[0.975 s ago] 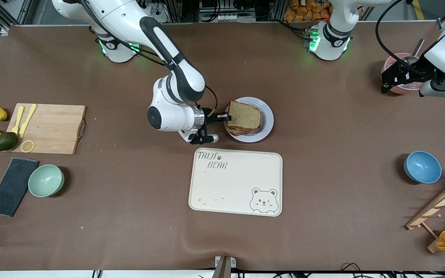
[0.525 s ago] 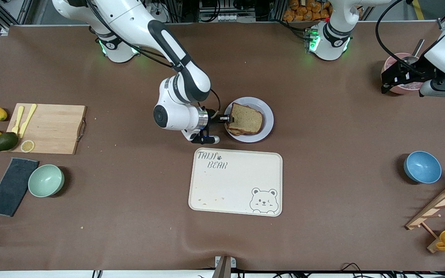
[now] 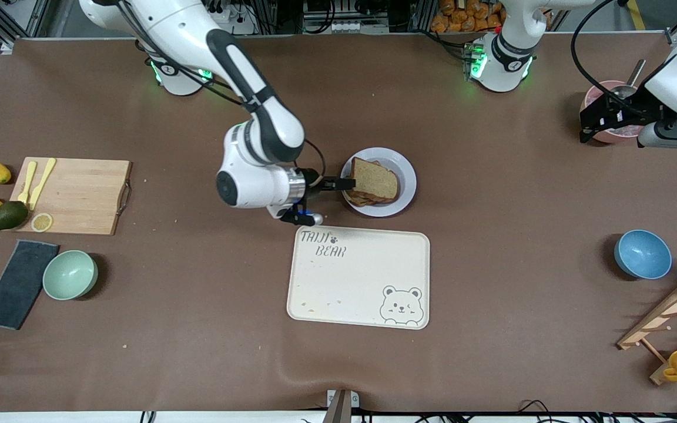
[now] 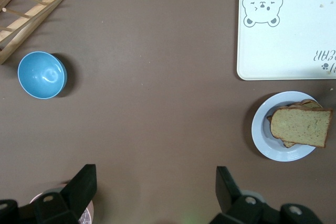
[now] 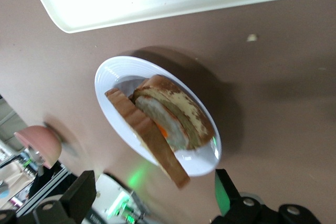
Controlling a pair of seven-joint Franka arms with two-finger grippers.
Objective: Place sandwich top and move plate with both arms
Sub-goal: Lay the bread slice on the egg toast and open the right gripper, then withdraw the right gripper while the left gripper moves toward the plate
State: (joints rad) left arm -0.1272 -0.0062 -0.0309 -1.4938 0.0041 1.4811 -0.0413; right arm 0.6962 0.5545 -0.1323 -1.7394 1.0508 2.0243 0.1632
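Observation:
The sandwich top (image 3: 375, 179), a light brown slice with a darker crust, lies on the lower sandwich on the pale plate (image 3: 406, 197). My right gripper (image 3: 344, 184) is open at the plate's rim toward the right arm's end, with the slice's near corner between its spread fingers. In the right wrist view the slice (image 5: 152, 140) rests tilted on the egg-filled layer (image 5: 176, 116) in the plate (image 5: 105, 77). My left gripper (image 3: 588, 126) waits open over the pink bowl (image 3: 600, 111). The left wrist view shows the plate (image 4: 262, 135) and slice (image 4: 302, 126) far off.
The cream bear tray (image 3: 359, 279) lies just nearer the front camera than the plate. A blue bowl (image 3: 642, 254) and wooden rack (image 3: 673, 314) are at the left arm's end. A cutting board (image 3: 74, 194), lemons, green bowl (image 3: 70, 274) and dark cloth are at the right arm's end.
The right gripper lowered the raised slice onto the sandwich, let it go, and drew back slightly toward the right arm's end. The left arm has not moved.

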